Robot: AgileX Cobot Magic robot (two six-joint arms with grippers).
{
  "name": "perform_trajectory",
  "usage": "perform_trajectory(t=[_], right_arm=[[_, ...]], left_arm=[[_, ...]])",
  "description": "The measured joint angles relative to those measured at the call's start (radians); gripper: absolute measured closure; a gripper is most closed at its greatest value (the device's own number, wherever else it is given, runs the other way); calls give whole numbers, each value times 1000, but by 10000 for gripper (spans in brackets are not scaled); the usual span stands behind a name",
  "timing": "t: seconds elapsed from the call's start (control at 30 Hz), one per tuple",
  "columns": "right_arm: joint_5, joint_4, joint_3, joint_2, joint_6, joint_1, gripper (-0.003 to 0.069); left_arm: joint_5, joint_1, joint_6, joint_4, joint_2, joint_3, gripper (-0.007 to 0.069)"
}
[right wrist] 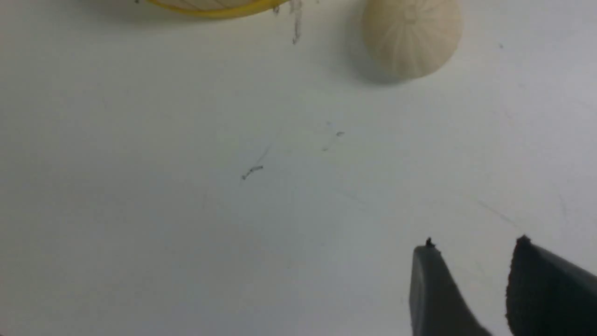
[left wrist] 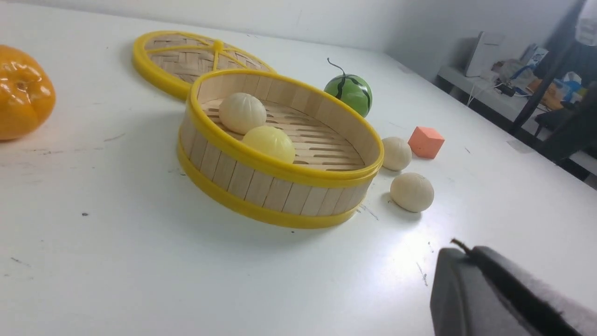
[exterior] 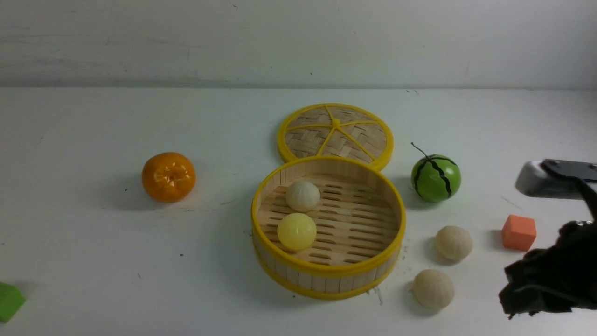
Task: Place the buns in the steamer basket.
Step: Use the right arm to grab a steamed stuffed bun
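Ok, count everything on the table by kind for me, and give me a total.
Buns: 4
Steamer basket: 1
Lid: 1
Tangerine: 1
Watermelon ball: 1
Orange cube: 1
Green block: 1
Total: 10

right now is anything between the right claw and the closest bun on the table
Nothing visible: only bare table lies between the right claw and the nearer loose bun. From there, only the wall of the basket stands before its floor.
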Motion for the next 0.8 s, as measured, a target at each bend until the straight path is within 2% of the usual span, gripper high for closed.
perform_trajectory(t=[0.17,0.3,0.63,0.8], right_arm=[[-44,-98,-111,189,86,106,418],[-58,-178,-194,325,137,148,418],[-119,-214,-253,447,177,150,418],[-155,-214,-253,486,181,114,418]], left_arm=[[2,0,-1,0,0,0,638],[2,0,-1,0,0,0,638],[3,0,-1,0,0,0,638],[3,0,-1,0,0,0,638]])
